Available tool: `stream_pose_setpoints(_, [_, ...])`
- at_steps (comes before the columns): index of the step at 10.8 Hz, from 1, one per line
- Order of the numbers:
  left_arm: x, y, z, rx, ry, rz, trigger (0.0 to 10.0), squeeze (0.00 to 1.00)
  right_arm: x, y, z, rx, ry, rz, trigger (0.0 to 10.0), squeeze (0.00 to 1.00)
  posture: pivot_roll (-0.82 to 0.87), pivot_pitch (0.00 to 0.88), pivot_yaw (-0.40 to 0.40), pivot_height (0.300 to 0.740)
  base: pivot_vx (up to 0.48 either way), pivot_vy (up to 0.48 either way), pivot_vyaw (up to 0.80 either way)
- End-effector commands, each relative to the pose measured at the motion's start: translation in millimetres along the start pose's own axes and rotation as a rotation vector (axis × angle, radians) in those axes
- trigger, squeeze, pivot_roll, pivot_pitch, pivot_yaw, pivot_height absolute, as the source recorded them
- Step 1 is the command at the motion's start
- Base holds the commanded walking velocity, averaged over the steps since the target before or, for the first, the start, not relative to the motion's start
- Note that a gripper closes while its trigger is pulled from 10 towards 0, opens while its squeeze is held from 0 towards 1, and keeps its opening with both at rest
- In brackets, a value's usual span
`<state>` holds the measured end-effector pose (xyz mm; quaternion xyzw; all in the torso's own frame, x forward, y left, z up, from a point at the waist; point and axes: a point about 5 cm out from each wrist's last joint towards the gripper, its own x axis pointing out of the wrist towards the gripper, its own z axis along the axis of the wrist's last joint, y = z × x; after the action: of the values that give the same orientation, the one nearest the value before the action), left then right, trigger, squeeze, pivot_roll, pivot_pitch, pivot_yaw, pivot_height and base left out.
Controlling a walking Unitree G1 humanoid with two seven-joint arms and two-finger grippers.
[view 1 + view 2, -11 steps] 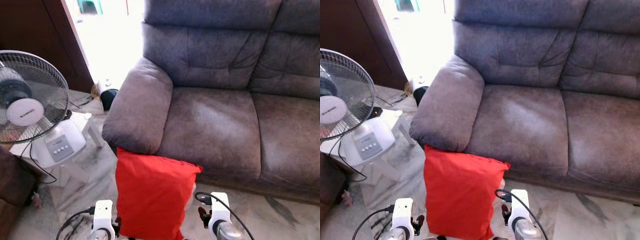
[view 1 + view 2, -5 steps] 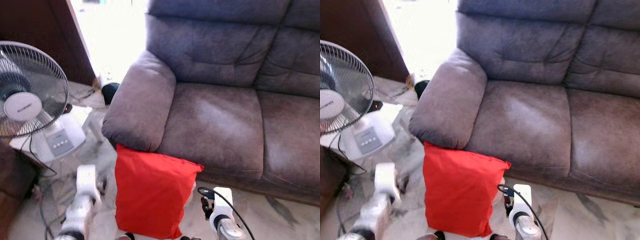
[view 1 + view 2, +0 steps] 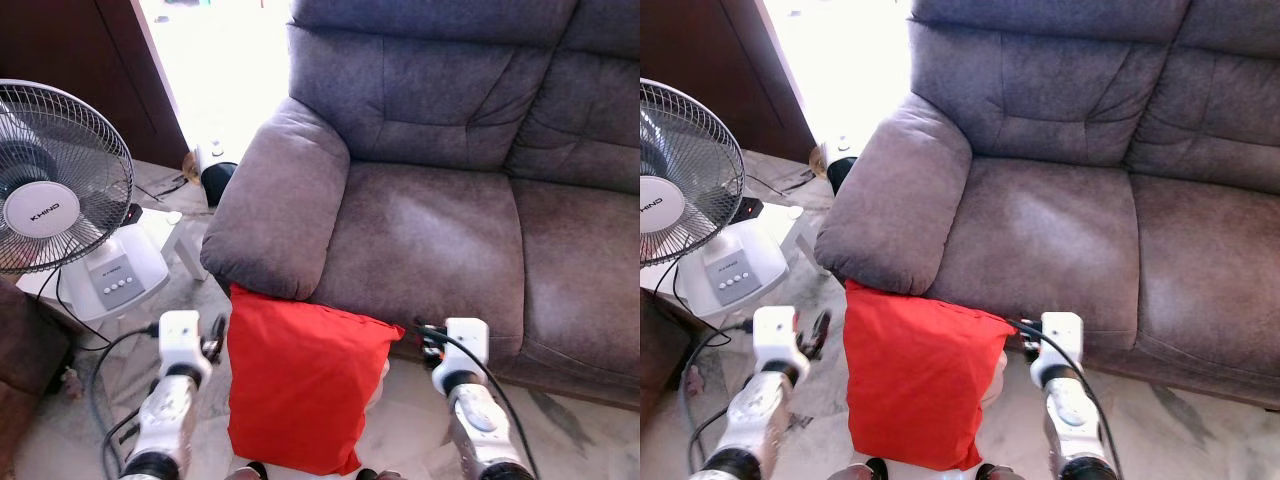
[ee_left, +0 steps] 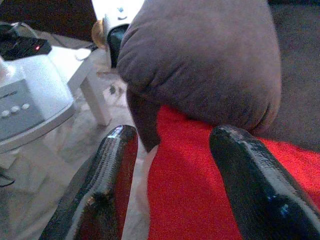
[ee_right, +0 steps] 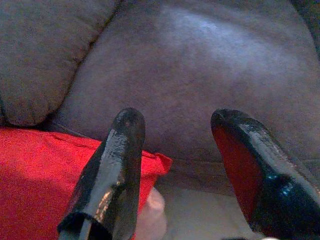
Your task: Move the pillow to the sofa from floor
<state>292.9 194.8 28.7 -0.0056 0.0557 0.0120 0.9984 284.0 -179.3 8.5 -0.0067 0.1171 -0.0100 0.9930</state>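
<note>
A grey-brown sofa [image 3: 450, 220] takes up the centre and right of the head views, its padded armrest [image 3: 275, 215] reaching toward the left-centre. A white standing fan [image 3: 55, 180] sits at the left edge, its base resting on a small white table [image 3: 185, 240] on the marbled floor [image 3: 580, 440].

The red pillow [image 3: 300, 390] stands upright on the floor at lower centre, its top edge tucked against the sofa front just under the armrest's end.

The left gripper [image 4: 172, 175] is at lower left, just beside the pillow's left edge; in its wrist view the two black fingers [image 4: 112, 185] stand apart, with the pillow's edge and the armrest seen between them. The right gripper [image 5: 175, 160] is at lower right-centre, near the pillow's upper right corner, its fingers [image 5: 115, 170] likewise spread, pointing at the seat cushion. Neither seems to touch the pillow, though the contact is hard to judge from these angles.
</note>
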Motion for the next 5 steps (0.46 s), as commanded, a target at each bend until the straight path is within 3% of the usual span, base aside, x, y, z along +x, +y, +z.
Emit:
stream_pose_setpoints(1, [-4.1, 0.9, -3.5, 0.003, 0.001, -0.001, 10.0, 0.00, -0.6, -0.2, -0.7, 0.015, 0.000, -0.002, 10.0, 0.00, 0.11, 0.187, 0.015, 0.740, 0.000, 0.000, 0.00])
stream_pose_setpoints(5, [-7.1, -5.2, 1.0, -0.006, -0.052, -0.021, 10.0, 0.00, -2.4, 15.0, -4.5, 0.045, 0.007, 0.026, 10.0, 0.00, 0.12, 0.165, 0.010, 0.740, 0.000, 0.000, 0.00])
